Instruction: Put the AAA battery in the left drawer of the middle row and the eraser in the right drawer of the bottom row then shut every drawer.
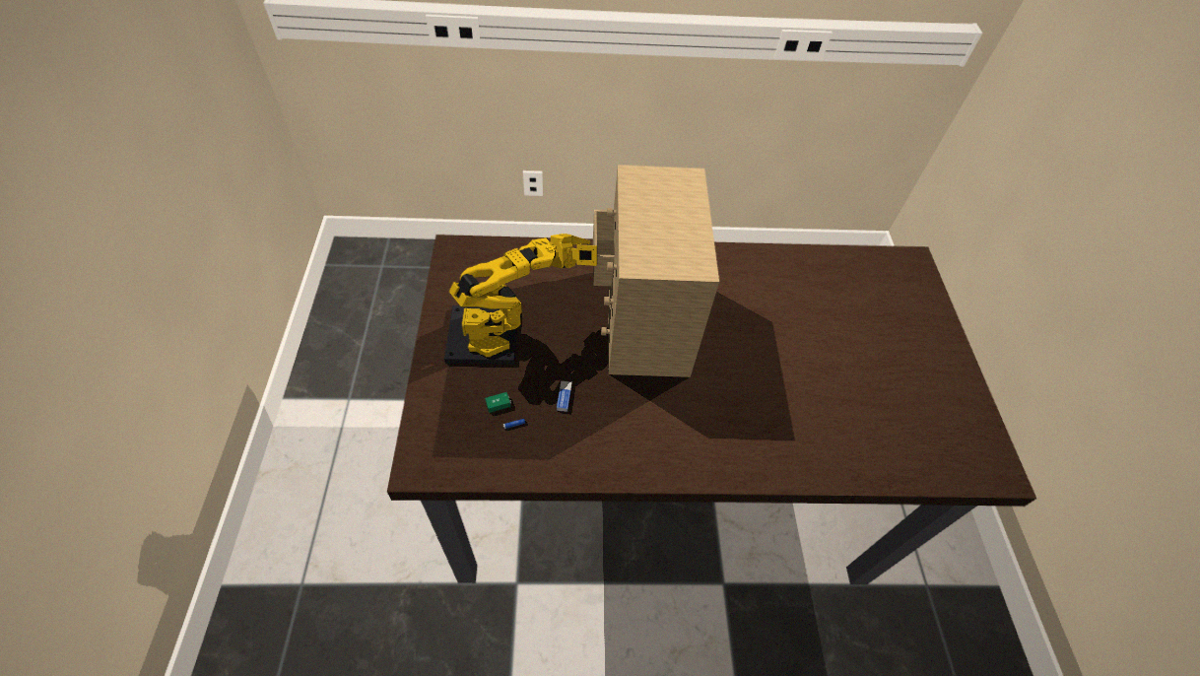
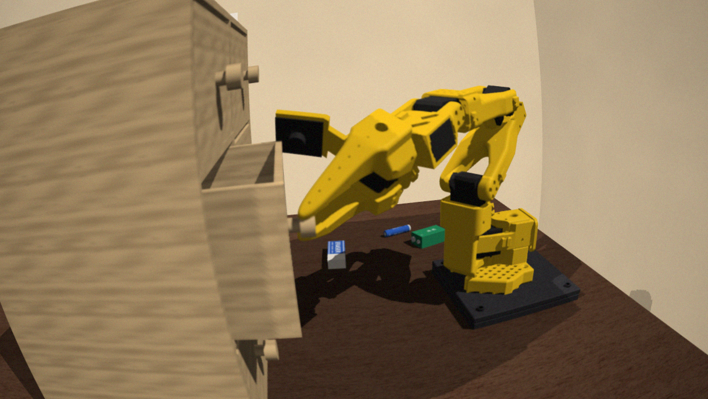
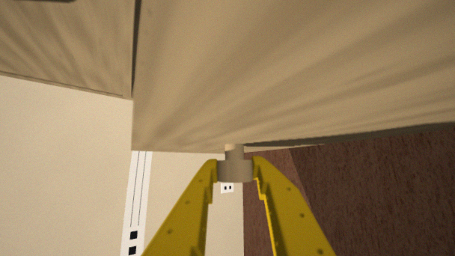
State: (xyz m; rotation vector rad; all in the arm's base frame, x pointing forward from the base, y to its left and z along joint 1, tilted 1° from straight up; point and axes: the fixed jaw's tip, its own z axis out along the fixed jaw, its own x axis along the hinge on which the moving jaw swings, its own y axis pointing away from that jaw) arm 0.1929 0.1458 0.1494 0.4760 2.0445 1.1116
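Yellow gripper (image 3: 235, 176) clamped on round wooden knob (image 3: 235, 171) of part-open middle-row drawer (image 2: 250, 232) in light wooden chest (image 1: 663, 268). Blue AAA battery (image 2: 397, 230), white-blue eraser (image 2: 336, 254) on dark tabletop (image 1: 839, 377), apart.

Chest (image 1: 663, 251) pale wood-grain; arm (image 2: 446, 148) yellow, black base (image 2: 554, 292); battery (image 2: 397, 230) blue; table (image 1: 839, 377) dark brown.

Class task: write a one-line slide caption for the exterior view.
Yellow gripper clamped on the knob of a partly opened chest drawer; eraser and battery lie on the table.
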